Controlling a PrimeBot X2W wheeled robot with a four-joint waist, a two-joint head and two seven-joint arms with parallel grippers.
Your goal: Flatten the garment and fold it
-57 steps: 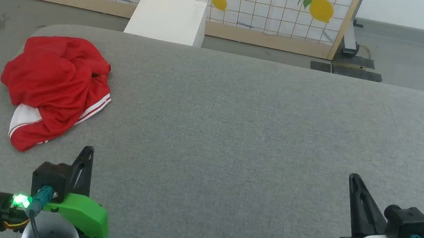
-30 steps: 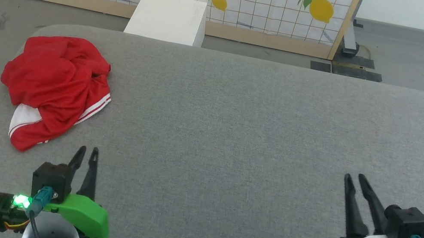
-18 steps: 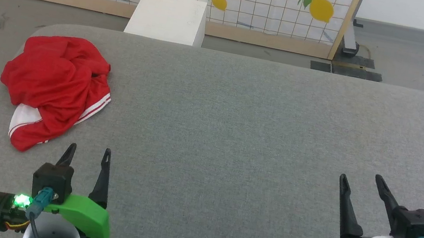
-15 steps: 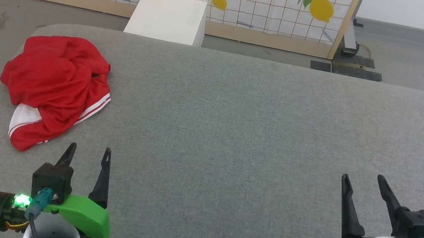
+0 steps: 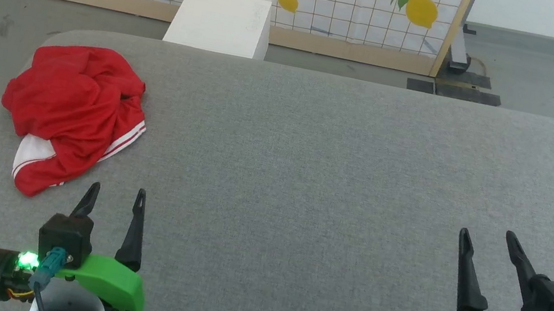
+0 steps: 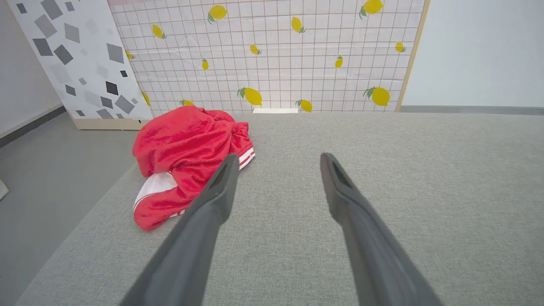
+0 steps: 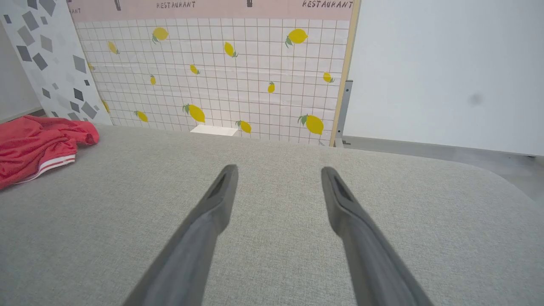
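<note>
Head view: the shirt (image 5: pixel 71 108) lies bunched at the far left. The left gripper (image 5: pixel 118 188) and right gripper (image 5: pixel 486 233) are open, empty. Best reach over, pinch one edge, lift slowly.

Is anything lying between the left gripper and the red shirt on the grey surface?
Nothing visible does. Just grey surface lies between the open left gripper and the garment, which sits ahead and to its left.

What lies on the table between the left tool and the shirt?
Nothing. In the head view, bare grey table lies between the left tool and the shirt, which do not touch.
</note>
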